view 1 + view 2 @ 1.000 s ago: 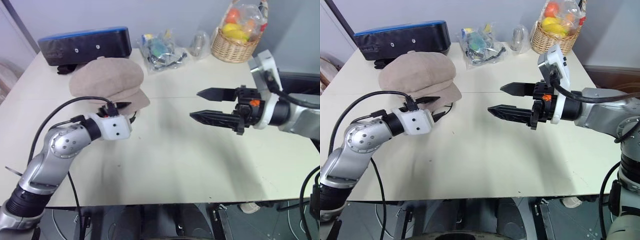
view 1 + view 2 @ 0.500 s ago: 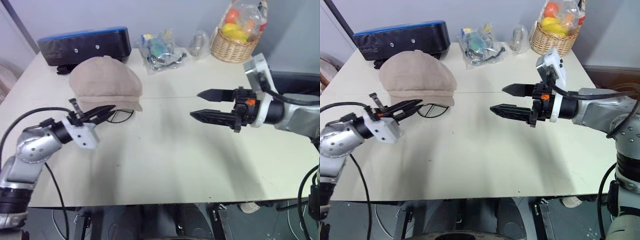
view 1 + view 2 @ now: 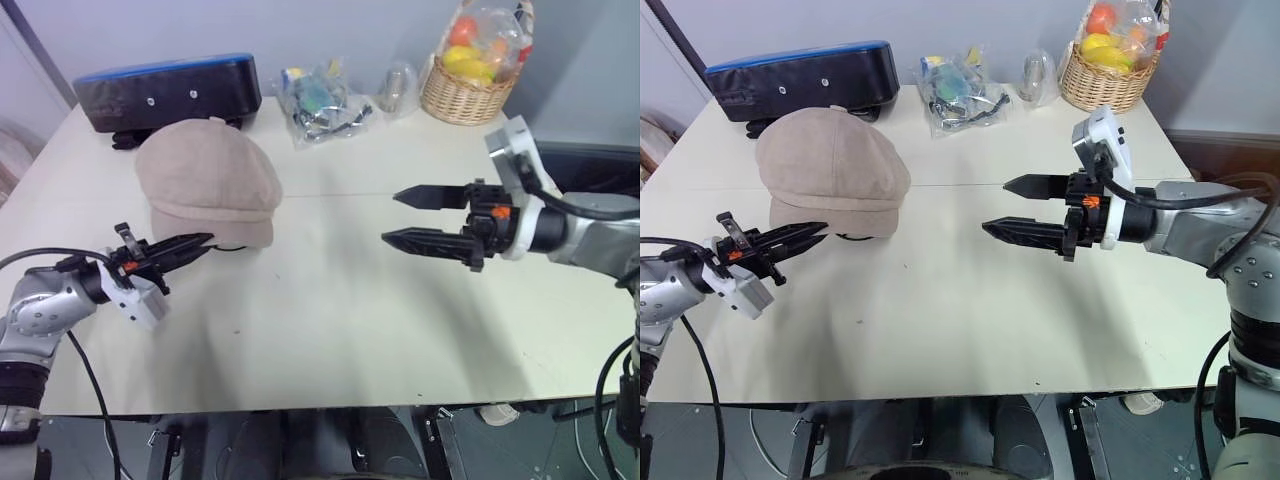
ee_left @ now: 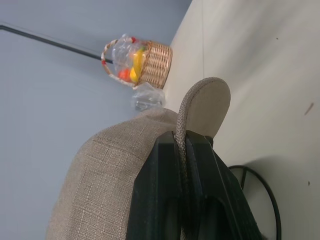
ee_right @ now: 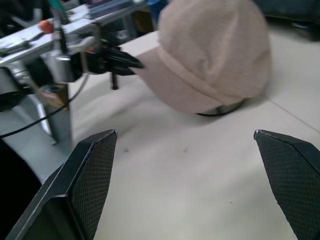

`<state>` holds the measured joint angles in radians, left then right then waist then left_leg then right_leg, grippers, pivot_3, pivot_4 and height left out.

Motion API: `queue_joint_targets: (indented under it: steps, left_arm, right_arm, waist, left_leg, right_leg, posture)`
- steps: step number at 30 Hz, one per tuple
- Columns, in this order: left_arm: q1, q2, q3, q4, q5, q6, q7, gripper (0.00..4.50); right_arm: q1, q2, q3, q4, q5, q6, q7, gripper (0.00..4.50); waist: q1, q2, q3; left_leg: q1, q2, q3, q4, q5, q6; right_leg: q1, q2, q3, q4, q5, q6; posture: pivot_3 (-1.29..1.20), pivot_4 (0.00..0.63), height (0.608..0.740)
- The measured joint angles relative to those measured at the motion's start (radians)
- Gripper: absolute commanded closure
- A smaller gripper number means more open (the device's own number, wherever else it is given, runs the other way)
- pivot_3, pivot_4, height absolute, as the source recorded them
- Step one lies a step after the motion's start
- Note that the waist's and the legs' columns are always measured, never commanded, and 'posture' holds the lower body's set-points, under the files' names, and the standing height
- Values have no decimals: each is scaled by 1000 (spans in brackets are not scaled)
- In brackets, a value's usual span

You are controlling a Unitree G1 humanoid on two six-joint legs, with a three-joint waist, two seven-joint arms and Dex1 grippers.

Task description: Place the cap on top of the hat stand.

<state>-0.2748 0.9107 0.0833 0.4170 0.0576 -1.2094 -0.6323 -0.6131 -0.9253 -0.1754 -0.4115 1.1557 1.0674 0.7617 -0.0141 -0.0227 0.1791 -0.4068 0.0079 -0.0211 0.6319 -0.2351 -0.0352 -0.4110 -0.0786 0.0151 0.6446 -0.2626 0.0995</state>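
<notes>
Left wrist view: left end effector [image 3: 196, 243] clamped on soft beige fabric cap [image 3: 208, 178] brim, bench's [image 3: 330, 320] left side; right end effector [image 3: 410, 218] open, empty.

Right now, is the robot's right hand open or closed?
Open. The right hand has its two black fingers spread apart with nothing between them, hovering over the table.

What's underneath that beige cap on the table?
A thin black wire ring peeks out below the cap at its brim. The rest of whatever holds the cap up is covered by the fabric.
</notes>
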Motion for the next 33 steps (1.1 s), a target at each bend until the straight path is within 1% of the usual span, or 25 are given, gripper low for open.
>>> queue_joint_targets:
  steps: [3,6,8,9,11,14,16,19,21,23,25,28,30,32,33]
  left_arm:
    - [-3,0,-2,41,10,-23,7,3427]
    - [10,0,-3,47,24,-19,20,1930]
    - [65,-4,26,-4,64,6,50,895]
    - [91,-9,41,-32,84,22,60,895]
    - [183,-40,93,-163,124,111,91,895]
    - [296,-126,156,-403,206,286,131,895]
    - [324,-183,180,-541,284,394,147,895]
    - [307,-262,188,-724,448,578,167,895]
    - [283,-291,185,-791,543,663,184,895]
    - [278,-296,174,-832,616,730,185,895]
    - [286,-306,159,-846,664,790,180,895]
    - [313,-309,133,-851,699,849,179,895]
    - [326,-308,124,-851,707,872,179,1424]
    - [335,-305,120,-853,706,881,180,2199]
    - [340,-304,116,-853,704,885,183,2717]
  right_arm:
    - [0,-2,-5,-1,2,0,16,0]
    - [0,-5,-4,2,-15,-7,32,0]
    - [2,-20,-3,2,-39,-13,52,0]
    - [3,-27,-2,3,-48,-17,59,0]
    - [11,-35,-3,2,-56,-28,80,0]
    - [24,-39,-3,2,-74,-39,108,0]
    - [26,-38,-2,2,-82,-46,114,0]
    - [28,-38,-2,2,-93,-52,119,0]
    - [29,-37,1,1,-95,-52,122,0]
    - [29,-37,4,1,-96,-52,122,0]
    - [29,-36,4,2,-96,-52,122,0]
    - [29,-36,4,2,-96,-52,117,0]
    - [29,-35,4,2,-95,-51,112,0]
    - [29,-34,4,2,-95,-51,108,0]
    - [29,-33,4,2,-95,-51,106,0]
  waist:
    - [0,0,0]
    - [1,0,0]
    - [-1,0,0]
    - [0,0,0]
    - [0,0,0]
    - [3,0,0]
    - [7,0,0]
    - [12,0,0]
    - [11,0,0]
    - [8,0,0]
    - [3,0,0]
    - [2,0,0]
    - [3,0,0]
    - [4,0,0]
    - [5,0,0]
  left_leg:
    - [0,0,0,0,0,0]
    - [0,0,0,0,0,0]
    - [0,0,1,0,0,0]
    - [0,0,1,0,0,0]
    - [0,1,2,0,0,0]
    - [0,1,1,0,0,1]
    - [0,1,1,1,0,0]
    - [0,0,1,2,0,1]
    - [0,0,1,2,0,1]
    - [0,-1,1,1,0,1]
    - [0,-1,1,1,0,1]
    - [0,0,1,1,0,1]
    - [0,1,1,1,0,1]
    - [0,1,1,1,0,1]
    - [0,1,1,1,0,1]
  right_leg:
    - [0,0,0,0,0,0]
    - [0,0,0,0,0,0]
    - [0,-1,0,0,0,0]
    - [-1,-1,0,0,0,0]
    - [-1,-1,0,0,0,0]
    - [0,-1,0,0,0,0]
    - [0,-1,0,0,0,0]
    - [1,0,0,0,0,-1]
    - [1,0,0,0,0,0]
    - [1,0,0,0,0,0]
    - [0,1,0,0,0,0]
    - [0,1,0,0,0,0]
    - [0,1,0,0,0,0]
    - [0,1,0,0,0,-1]
    - [0,1,0,0,0,-1]
  posture:
    - [0,150,740]
    - [0,150,740]
    - [0,150,740]
    - [0,150,740]
    - [0,150,740]
    - [0,150,740]
    - [0,150,740]
    - [0,150,740]
    - [0,150,740]
    - [0,150,740]
    - [0,150,740]
    - [0,150,740]
    - [0,150,740]
    - [0,150,740]
    - [0,150,740]
